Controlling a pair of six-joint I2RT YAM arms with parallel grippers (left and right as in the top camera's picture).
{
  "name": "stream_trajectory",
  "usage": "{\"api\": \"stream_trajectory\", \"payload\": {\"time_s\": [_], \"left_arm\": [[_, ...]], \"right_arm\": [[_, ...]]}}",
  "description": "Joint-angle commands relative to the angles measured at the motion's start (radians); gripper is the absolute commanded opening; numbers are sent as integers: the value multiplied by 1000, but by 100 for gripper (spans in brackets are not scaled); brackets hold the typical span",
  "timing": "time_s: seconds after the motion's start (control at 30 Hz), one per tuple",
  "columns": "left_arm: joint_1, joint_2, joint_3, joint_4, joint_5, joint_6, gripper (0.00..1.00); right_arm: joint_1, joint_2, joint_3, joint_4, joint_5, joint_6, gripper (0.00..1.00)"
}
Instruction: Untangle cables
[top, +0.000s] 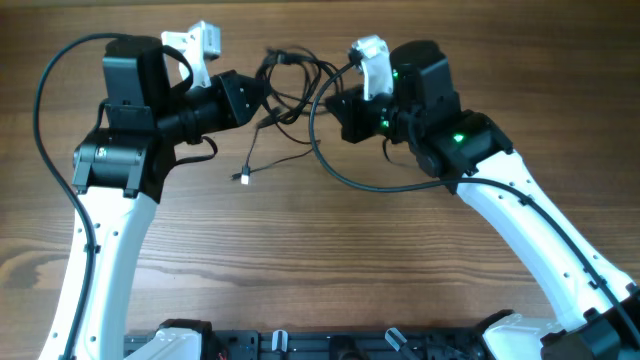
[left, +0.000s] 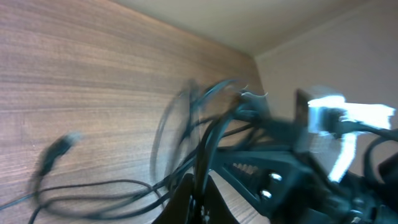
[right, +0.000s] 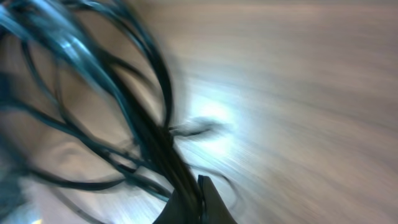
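Note:
The thin black cables (top: 290, 78) form a tangled bunch at the table's far middle, stretched between my two grippers. One loose end trails toward the front and ends in a small plug (top: 241, 178). My left gripper (top: 260, 100) is at the bunch's left side, and in the left wrist view this gripper (left: 200, 202) is shut on a strand of the cables (left: 208, 140). My right gripper (top: 330, 104) is at the bunch's right side. The right wrist view is blurred, with that gripper (right: 194, 202) shut on a bundle of the cables (right: 146, 127).
A wide black loop (top: 345, 178) sags from the right gripper toward the table's middle. The right arm's head (left: 283, 177) fills the left wrist view's right side. Bare wooden tabletop (top: 320, 260) lies in front, and a black rack (top: 300, 345) runs along the near edge.

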Motion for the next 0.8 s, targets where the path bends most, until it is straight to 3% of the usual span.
{"api": "stream_trajectory", "payload": {"time_s": [0.0,0.13,0.3,0.37,0.53,0.63,0.77], "left_arm": [[17,-14,13,23,-43,2,4],[17,-14,13,18,-58,2,4],[17,-14,13,-11,-98,28,4],[17,-14,13,-14,-98,27,4],[17,-14,13,-44,-97,28,4],[17,-14,13,-83,-97,28,5],[16,-14,13,-95,-91,28,7]], "right_arm": [[-35,10,-11,-153,473,52,4],[-95,9,-11,-328,620,111,4],[-170,9,-11,-379,534,108,4],[-175,9,-11,-336,372,20,4],[-175,9,-11,-100,-512,-314,4],[-175,6,-11,173,-1012,-253,4],[-175,-13,-11,478,-1142,-3,4]]}}
